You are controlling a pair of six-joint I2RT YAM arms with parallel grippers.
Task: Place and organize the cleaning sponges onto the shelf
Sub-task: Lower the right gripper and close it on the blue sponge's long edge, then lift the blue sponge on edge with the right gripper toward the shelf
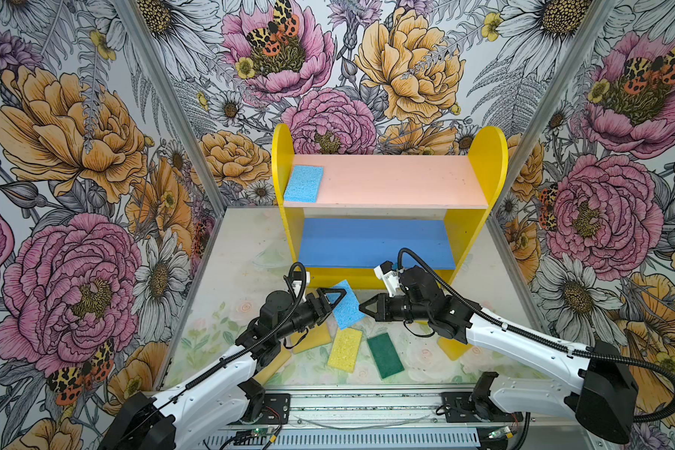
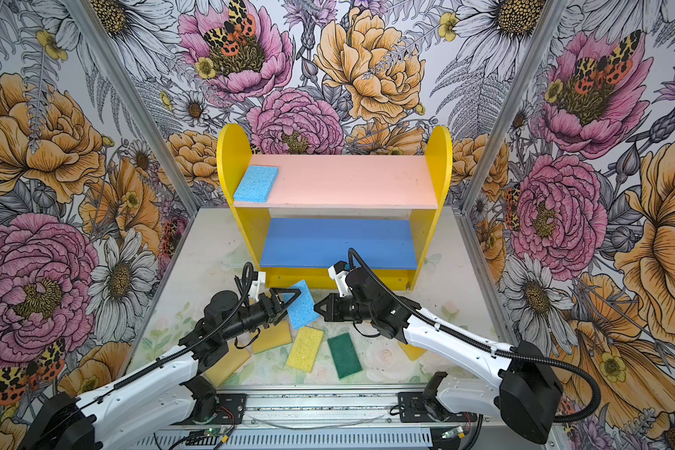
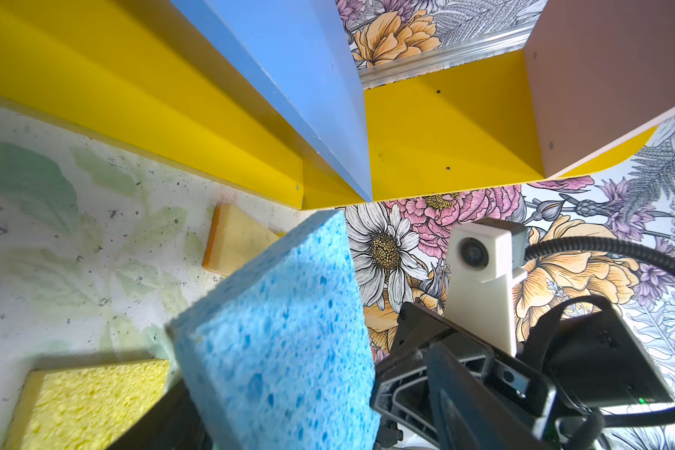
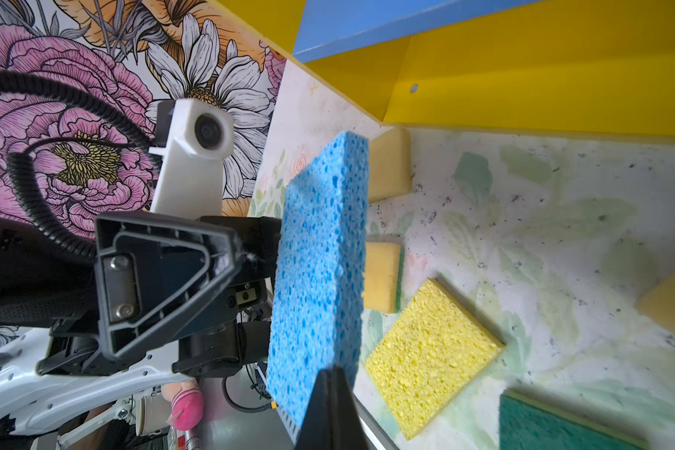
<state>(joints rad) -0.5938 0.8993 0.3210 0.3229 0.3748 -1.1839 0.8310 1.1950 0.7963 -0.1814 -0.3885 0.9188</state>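
Left gripper (image 1: 334, 303) is reaching in with its two jaws standing on either side of the light blue sponge (image 1: 349, 313). Whether they are already squeezing it or only enclosing it, I cannot tell from these views. This sponge is steeply tilted up in the air, just in front of the shelf (image 1: 488, 156), not lying flat like the others.

From the opposite side the right gripper (image 1: 362, 307) is pointing at it with jaws pressed together and holding nothing. Its tip is sitting at the sponge's edge, touching or almost touching, so it seems to be propping the sponge.

Behind, the other light blue sponge (image 1: 304, 183) is lying on the pink upper board (image 1: 386, 179) at its left end, while the blue lower board (image 1: 367, 241) is carrying nothing. Nearer to the robot, the pale yellow sponge (image 1: 345, 349) and the dark green sponge (image 1: 385, 354) are lying flat side by side on the table (image 1: 230, 253). Some tan-yellow sponges (image 2: 271, 337) are partly hiding under the arms.

To my judgement, the step in hand is taking a grip on the tilted blue sponge. The next move is asking for a firm pinch and for the right gripper to back off. Then comes a lift high enough to pass the front edge of the upper board, and a flat placing beside its twin.
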